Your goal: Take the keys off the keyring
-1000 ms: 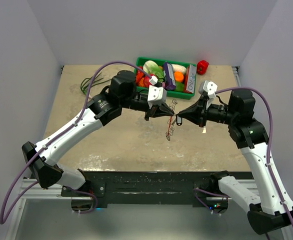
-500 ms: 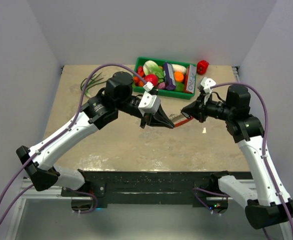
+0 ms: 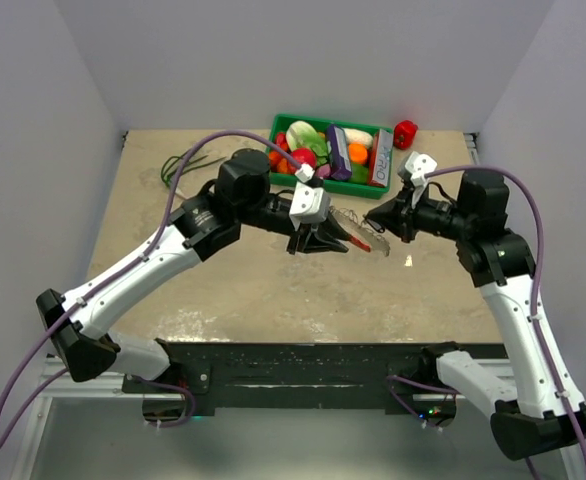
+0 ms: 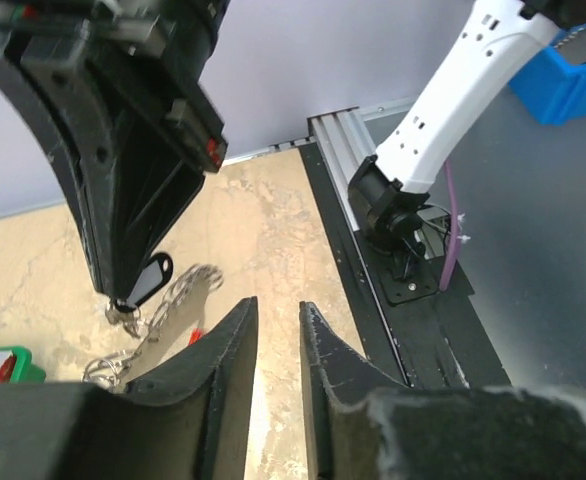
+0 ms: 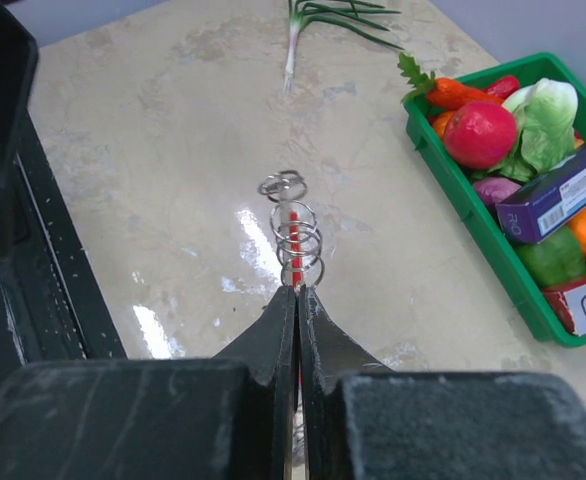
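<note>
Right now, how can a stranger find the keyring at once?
Look at the middle of the table, before the green tray. The right gripper pinches the keyring there: thin silvery loops with a red tag, unlike the colourful vegetables behind.

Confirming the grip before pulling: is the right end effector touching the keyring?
Touching. The right wrist view shows the right end effector shut on the keyring.

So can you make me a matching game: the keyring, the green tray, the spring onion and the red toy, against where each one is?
1 keyring
2 green tray
3 spring onion
4 red toy

A far left of the table
B pinched in the right jaws
C just right of the tray
D middle of the far edge

Pairs: 1-B, 2-D, 3-A, 4-C
</note>
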Robot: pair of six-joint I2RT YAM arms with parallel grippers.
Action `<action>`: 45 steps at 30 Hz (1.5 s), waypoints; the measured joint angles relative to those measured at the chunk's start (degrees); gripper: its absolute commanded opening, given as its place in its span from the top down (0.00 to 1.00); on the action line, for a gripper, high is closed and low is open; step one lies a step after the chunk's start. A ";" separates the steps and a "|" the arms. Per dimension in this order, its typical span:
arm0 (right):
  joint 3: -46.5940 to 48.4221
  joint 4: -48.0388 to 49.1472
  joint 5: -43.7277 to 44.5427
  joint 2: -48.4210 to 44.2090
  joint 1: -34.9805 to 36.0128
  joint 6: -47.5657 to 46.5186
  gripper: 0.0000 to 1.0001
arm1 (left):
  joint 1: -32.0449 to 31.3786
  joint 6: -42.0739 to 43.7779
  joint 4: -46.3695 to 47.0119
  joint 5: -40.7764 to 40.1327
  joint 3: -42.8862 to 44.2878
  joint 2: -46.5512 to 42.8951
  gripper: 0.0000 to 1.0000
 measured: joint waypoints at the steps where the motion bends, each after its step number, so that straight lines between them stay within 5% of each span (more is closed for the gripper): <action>1: 0.37 -0.09 0.15 0.00 0.00 -0.13 1.00 | -0.02 0.00 0.20 -0.76 -0.37 0.04 0.67; 27: 2.69 -2.58 -0.11 -2.47 0.00 -0.35 1.00 | -4.02 0.70 1.20 -17.51 -0.33 6.56 0.53; 45: 2.71 -2.99 -0.07 -2.69 0.00 -0.79 1.00 | -4.26 0.02 1.49 -19.56 3.08 9.44 0.54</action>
